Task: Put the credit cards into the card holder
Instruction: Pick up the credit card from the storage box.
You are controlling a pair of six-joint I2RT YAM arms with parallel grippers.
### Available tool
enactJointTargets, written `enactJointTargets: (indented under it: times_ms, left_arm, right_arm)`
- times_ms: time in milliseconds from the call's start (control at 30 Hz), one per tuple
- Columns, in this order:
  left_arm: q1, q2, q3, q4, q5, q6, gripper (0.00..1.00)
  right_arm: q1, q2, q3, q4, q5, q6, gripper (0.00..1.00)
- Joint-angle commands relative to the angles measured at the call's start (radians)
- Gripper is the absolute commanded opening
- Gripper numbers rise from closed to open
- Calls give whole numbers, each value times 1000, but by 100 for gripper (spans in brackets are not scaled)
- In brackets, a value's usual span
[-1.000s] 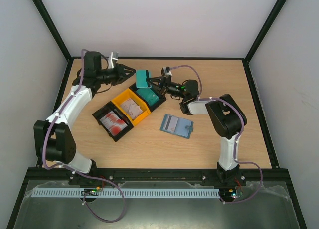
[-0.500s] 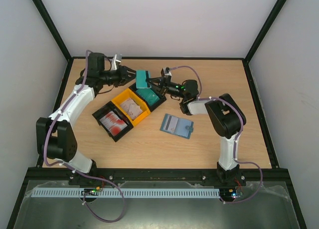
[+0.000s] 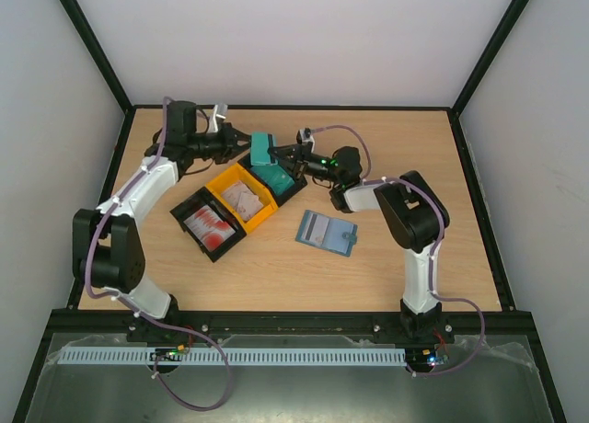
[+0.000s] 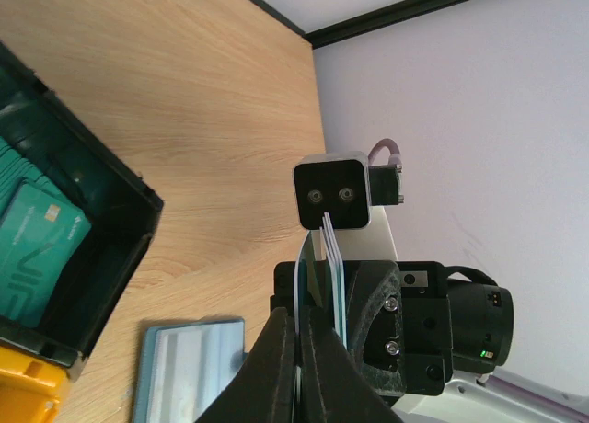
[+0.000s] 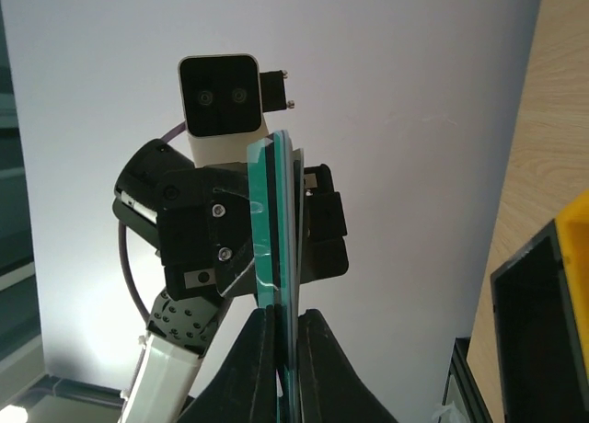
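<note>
From the top camera, the left end effector (image 3: pixel 247 147) and the right end effector (image 3: pixel 279 154) face each other near the far edge of the light wooden desk (image 3: pixel 396 276), both pinched shut on the same upright teal-green stack of plastic cards (image 3: pixel 263 148), one from each side. Just nearer than the stack, three open bins lie in a diagonal row: a black plastic bin with teal contents (image 3: pixel 287 181), a yellow plastic bin (image 3: pixel 241 199), and a second black plastic bin (image 3: pixel 210 223) that holds the white credit cards with red printing (image 3: pixel 212 225). The slate-blue folding card holder (image 3: pixel 327 232) lies open and flat near the middle of the desk, apart from the bins and untouched. In the left wrist view, the left end effector (image 4: pixel 302 326) has its fingers closed on the thin edges of the teal-green stack of plastic cards (image 4: pixel 333 267); the card holder (image 4: pixel 189 368) shows at the bottom edge, beside the black bin. In the right wrist view, the right end effector (image 5: pixel 281 326) is closed on the stack (image 5: pixel 276 221), seen edge-on.
</note>
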Motion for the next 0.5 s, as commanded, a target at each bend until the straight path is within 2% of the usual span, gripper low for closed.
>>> enactJointTargets:
  times_ms: [0, 467]
  left_arm:
    - [-12, 33, -32, 2, 41, -20, 3]
    - [-3, 125, -147, 68, 40, -35, 3]
  right_arm:
    - [5, 31, -9, -21, 51, -6, 5]
    - [5, 104, -98, -59, 69, -26, 8]
